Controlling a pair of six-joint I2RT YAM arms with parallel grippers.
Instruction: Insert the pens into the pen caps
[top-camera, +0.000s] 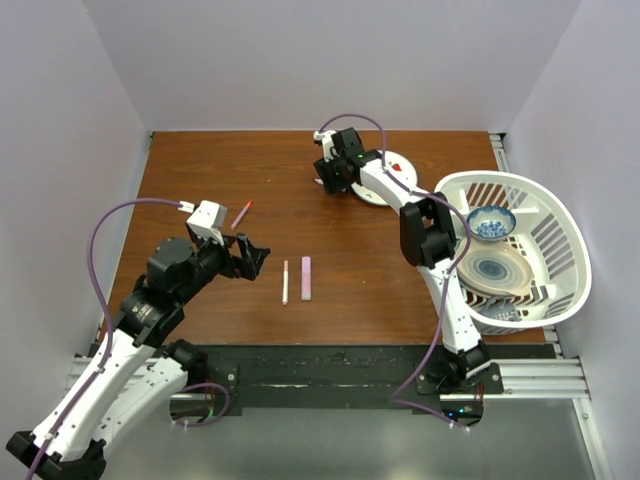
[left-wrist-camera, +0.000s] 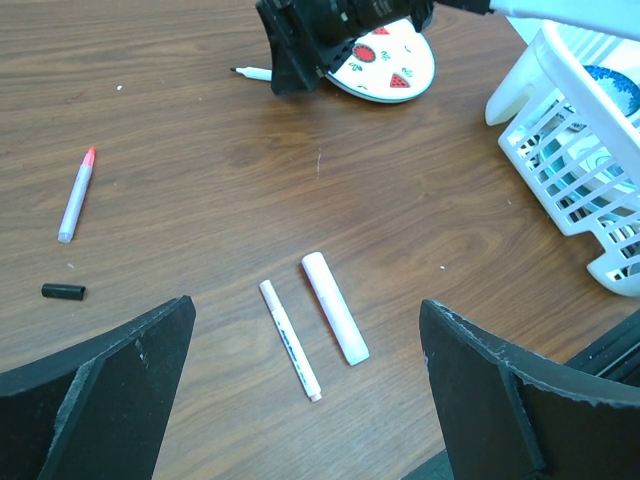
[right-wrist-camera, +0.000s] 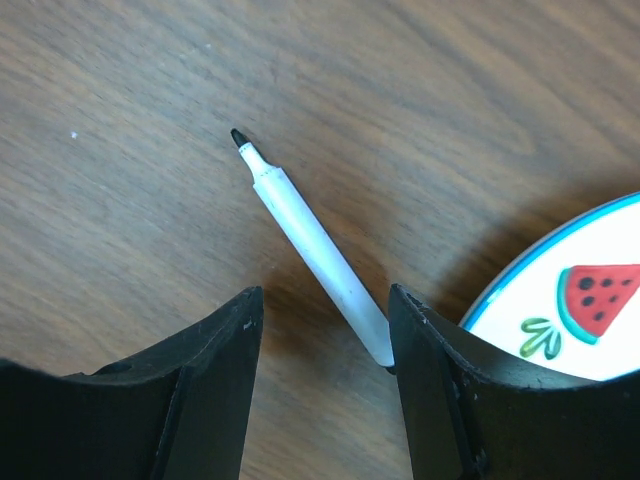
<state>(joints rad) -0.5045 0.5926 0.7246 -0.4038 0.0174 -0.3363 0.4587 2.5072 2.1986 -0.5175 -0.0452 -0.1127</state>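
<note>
A thick pale pink marker (top-camera: 306, 278) and a thin white pen (top-camera: 285, 282) lie side by side mid-table. In the left wrist view the marker (left-wrist-camera: 335, 320) and pen (left-wrist-camera: 290, 340) lie just ahead of my open, empty left gripper (left-wrist-camera: 307, 303), which hovers left of them (top-camera: 250, 258). A red-tipped pen (left-wrist-camera: 77, 195) and a small black cap (left-wrist-camera: 63, 291) lie further left. My right gripper (right-wrist-camera: 325, 300) is open, low over the table, astride the rear end of a white black-tipped pen (right-wrist-camera: 310, 240), which touches the right finger. No pale caps show.
A round white plate with watermelon marks (right-wrist-camera: 580, 300) lies just right of the right gripper, partly under the arm (top-camera: 385, 190). A white basket (top-camera: 560, 215) holding bowls and plates stands at the right edge. White walls enclose the table.
</note>
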